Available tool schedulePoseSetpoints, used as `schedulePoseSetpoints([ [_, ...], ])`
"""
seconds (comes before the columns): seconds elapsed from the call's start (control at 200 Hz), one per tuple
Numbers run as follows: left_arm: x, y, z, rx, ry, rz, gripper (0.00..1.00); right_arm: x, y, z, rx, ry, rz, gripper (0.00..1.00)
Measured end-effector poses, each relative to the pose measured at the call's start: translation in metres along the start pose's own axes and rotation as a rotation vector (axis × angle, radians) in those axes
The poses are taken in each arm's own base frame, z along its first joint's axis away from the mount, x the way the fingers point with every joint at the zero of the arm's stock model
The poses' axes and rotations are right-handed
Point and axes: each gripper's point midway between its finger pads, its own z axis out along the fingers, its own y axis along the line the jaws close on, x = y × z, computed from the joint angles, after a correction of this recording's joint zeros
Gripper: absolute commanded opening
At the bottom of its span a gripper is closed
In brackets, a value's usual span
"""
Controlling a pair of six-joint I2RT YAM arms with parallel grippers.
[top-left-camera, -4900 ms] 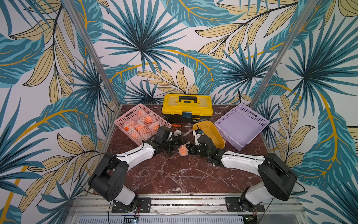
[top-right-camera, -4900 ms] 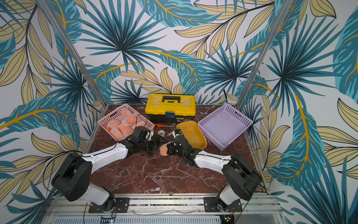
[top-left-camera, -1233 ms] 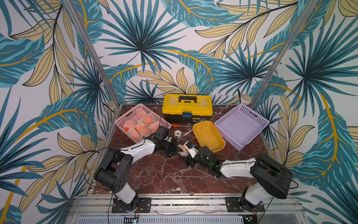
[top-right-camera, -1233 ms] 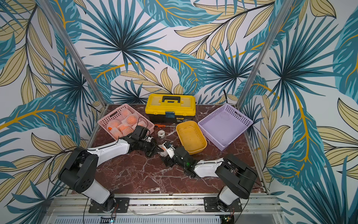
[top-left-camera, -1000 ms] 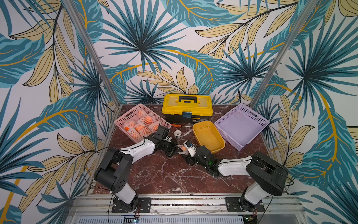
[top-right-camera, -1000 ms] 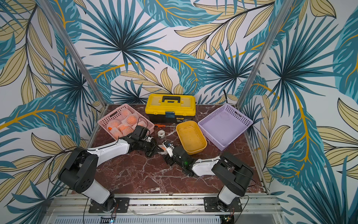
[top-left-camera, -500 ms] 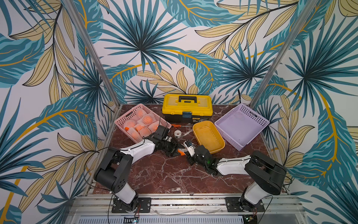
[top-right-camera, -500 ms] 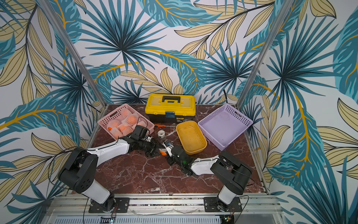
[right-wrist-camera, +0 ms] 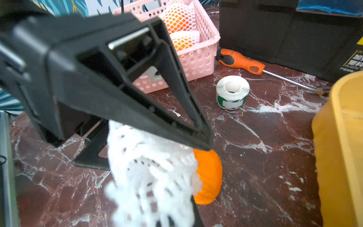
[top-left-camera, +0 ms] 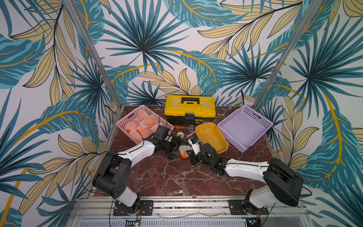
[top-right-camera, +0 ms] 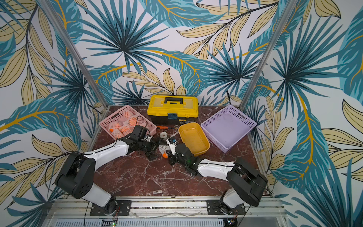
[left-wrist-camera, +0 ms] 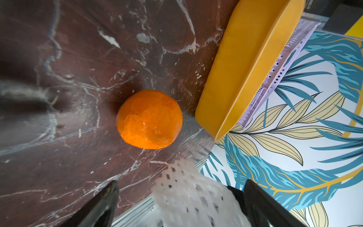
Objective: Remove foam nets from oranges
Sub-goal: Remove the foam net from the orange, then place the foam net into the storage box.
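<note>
Limply, white foam net (right-wrist-camera: pixel 151 173) droops from clamped right hand (top-left-camera: pixel 188 153) beside bare orange (left-wrist-camera: pixel 149 119); left hand (left-wrist-camera: pixel 180 187) wide.

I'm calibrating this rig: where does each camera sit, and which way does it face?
Top views: high above the bases, looking down at the table; left arm, right arm, left hand, right hand show.
Left wrist: on the left arm, facing orange and tray; own fingers flank the net.
Right wrist: on the right arm, facing net, orange, basket; the left hand's fingers loom.
Shared: both wrist views show orange, net, tray.
</note>
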Motion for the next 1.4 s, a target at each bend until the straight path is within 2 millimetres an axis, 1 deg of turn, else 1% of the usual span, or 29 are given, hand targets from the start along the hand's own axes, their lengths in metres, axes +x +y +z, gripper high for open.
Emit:
schedulePoseSetpoints([
  [0.06,-0.005,-0.001,-0.002,0.006,-0.016,-0.005,1.00,-0.006,-0.003,-0.005,0.003,-0.010,0.032,0.00],
  [0.155,-0.014,-0.003,-0.009,0.022,-0.046,-0.007,1.00,-0.019,-0.015,-0.016,0.020,-0.032,0.091,0.02],
  [0.26,-0.021,-0.009,-0.021,0.039,-0.083,0.012,0.99,-0.040,-0.039,-0.035,0.060,-0.082,0.178,0.05],
  [0.341,-0.025,-0.016,-0.031,0.049,-0.113,0.036,0.99,-0.052,-0.064,-0.049,0.112,-0.108,0.251,0.06],
  [0.466,-0.031,-0.025,-0.049,0.067,-0.163,0.072,0.99,-0.059,-0.098,-0.064,0.194,-0.104,0.329,0.08],
  [0.626,-0.034,-0.031,-0.070,0.063,-0.223,0.121,1.00,-0.063,-0.123,-0.078,0.265,-0.083,0.400,0.08],
  [0.746,-0.033,-0.036,-0.077,0.058,-0.244,0.173,1.00,-0.069,-0.147,-0.090,0.322,-0.078,0.451,0.09],
  [0.811,-0.032,-0.034,-0.078,0.037,-0.249,0.201,0.99,-0.073,-0.155,-0.095,0.340,-0.076,0.470,0.09],
  [0.841,-0.032,-0.033,-0.078,0.021,-0.252,0.215,1.00,-0.075,-0.158,-0.096,0.344,-0.075,0.477,0.10],
  [0.892,-0.031,-0.032,-0.079,-0.007,-0.260,0.238,0.99,-0.078,-0.163,-0.098,0.351,-0.071,0.490,0.15],
  [0.932,-0.029,-0.033,-0.078,-0.030,-0.262,0.264,1.00,-0.080,-0.166,-0.098,0.352,-0.064,0.503,0.18],
  [1.017,-0.024,-0.038,-0.071,-0.072,-0.253,0.325,0.99,-0.080,-0.170,-0.093,0.350,-0.017,0.516,0.22],
  [1.092,-0.021,-0.037,-0.059,-0.110,-0.231,0.357,1.00,-0.081,-0.172,-0.078,0.333,0.044,0.528,0.23],
  [1.167,-0.020,-0.027,-0.044,-0.160,-0.206,0.363,1.00,-0.077,-0.175,-0.058,0.319,0.121,0.548,0.25],
  [1.247,-0.019,-0.013,-0.030,-0.217,-0.179,0.356,0.99,-0.069,-0.180,-0.040,0.310,0.188,0.564,0.32],
  [1.292,-0.019,-0.006,-0.024,-0.245,-0.167,0.353,0.99,-0.062,-0.183,-0.031,0.312,0.222,0.574,0.39],
  [1.337,-0.018,-0.001,-0.020,-0.265,-0.161,0.351,1.00,-0.054,-0.186,-0.024,0.320,0.256,0.589,0.46],
  [1.397,-0.017,0.003,-0.017,-0.282,-0.155,0.352,0.99,-0.045,-0.191,-0.015,0.331,0.299,0.595,0.52],
])
